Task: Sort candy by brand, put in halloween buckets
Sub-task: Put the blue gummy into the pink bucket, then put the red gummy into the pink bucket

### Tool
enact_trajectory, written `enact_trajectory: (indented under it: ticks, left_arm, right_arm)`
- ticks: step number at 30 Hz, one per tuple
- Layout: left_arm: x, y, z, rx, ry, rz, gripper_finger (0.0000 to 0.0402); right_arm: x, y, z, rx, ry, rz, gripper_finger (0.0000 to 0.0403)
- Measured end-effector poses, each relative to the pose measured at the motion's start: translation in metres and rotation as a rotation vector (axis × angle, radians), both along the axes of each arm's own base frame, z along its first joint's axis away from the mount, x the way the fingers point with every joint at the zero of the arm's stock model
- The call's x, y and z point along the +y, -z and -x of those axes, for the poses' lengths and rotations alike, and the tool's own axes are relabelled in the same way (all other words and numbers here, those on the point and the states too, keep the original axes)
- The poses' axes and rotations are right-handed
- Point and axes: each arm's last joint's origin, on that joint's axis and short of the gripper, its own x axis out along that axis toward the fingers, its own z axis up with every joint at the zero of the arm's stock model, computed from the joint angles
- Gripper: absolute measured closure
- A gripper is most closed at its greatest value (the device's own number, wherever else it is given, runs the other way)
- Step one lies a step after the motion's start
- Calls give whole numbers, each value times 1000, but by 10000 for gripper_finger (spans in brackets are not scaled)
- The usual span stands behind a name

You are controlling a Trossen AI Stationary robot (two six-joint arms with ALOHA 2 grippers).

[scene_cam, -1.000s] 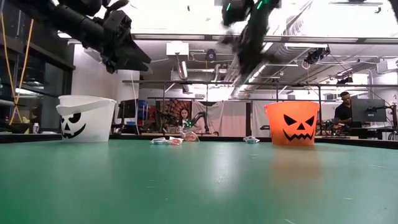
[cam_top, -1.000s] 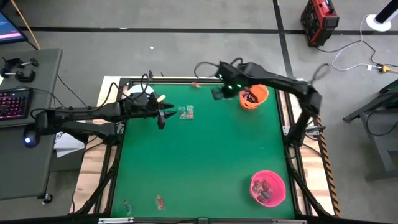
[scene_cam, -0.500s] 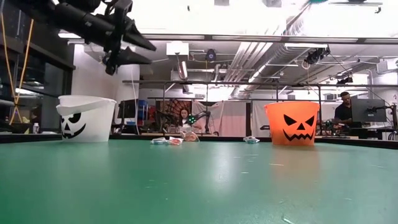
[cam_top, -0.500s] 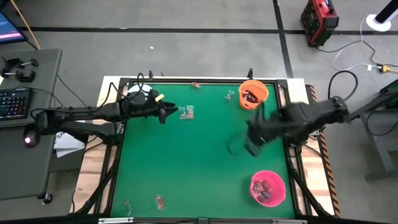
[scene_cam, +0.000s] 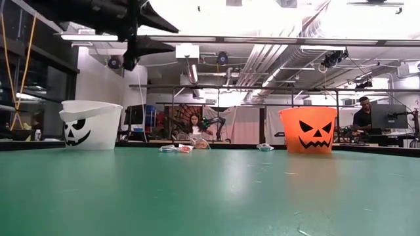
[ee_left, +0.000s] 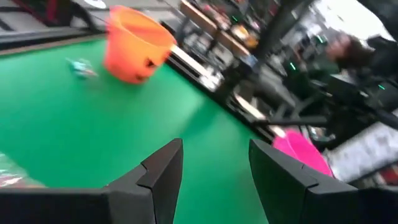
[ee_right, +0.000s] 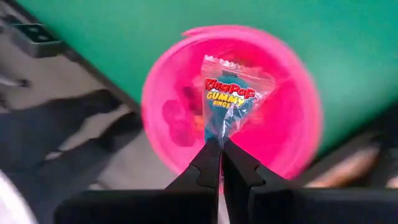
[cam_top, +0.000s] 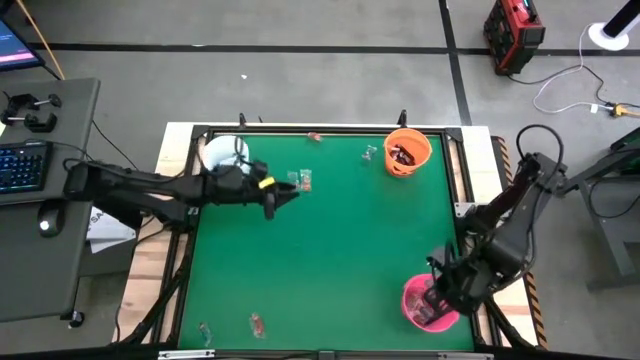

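Over the pink bucket (ee_right: 231,106) at the green table's (cam_top: 330,260) near right corner, the right gripper (ee_right: 220,152) pinches a candy packet (ee_right: 231,99). Across the mat, the left gripper (ee_left: 211,165) hangs spread and empty beside loose candy (cam_top: 299,180), near 2 other buckets, white (scene_cam: 90,124) and orange (scene_cam: 308,129).

robotics lab | exposed ceiling ducts (scene_cam: 275,56) | monitor (scene_cam: 388,117) | seated person (scene_cam: 195,124)
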Motion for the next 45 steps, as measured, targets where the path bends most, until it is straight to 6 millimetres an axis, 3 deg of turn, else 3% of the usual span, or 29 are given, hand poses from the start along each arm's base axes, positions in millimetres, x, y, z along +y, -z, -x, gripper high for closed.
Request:
enact_trajectory:
  ticks: [6,11,22,26,30,35,39,45]
  left_arm:
    - [-23,-3,-22,29,210,-61,230]
    - [-45,-4,-22,51,367,-126,230]
    - [-92,9,-5,177,589,-206,230]
    - [-118,15,9,232,742,-309,230]
    - [-146,26,32,318,905,-438,230]
    - [-184,30,51,292,1073,-606,230]
    - [-217,36,48,315,1155,-804,230]
    - [-251,69,29,464,1223,-958,229]
  right_arm:
    - [12,29,-13,-23,62,-173,403]
    - [9,40,-11,85,125,-189,381]
    - [5,38,-23,61,207,-245,190]
    - [1,37,-30,-10,229,-218,152]
    - [-2,37,-33,-40,166,-197,145]
    - [-2,37,-33,-52,65,-187,145]
    - [-2,38,-31,-58,16,-169,144]
    - [-2,38,-29,-68,-36,-147,144]
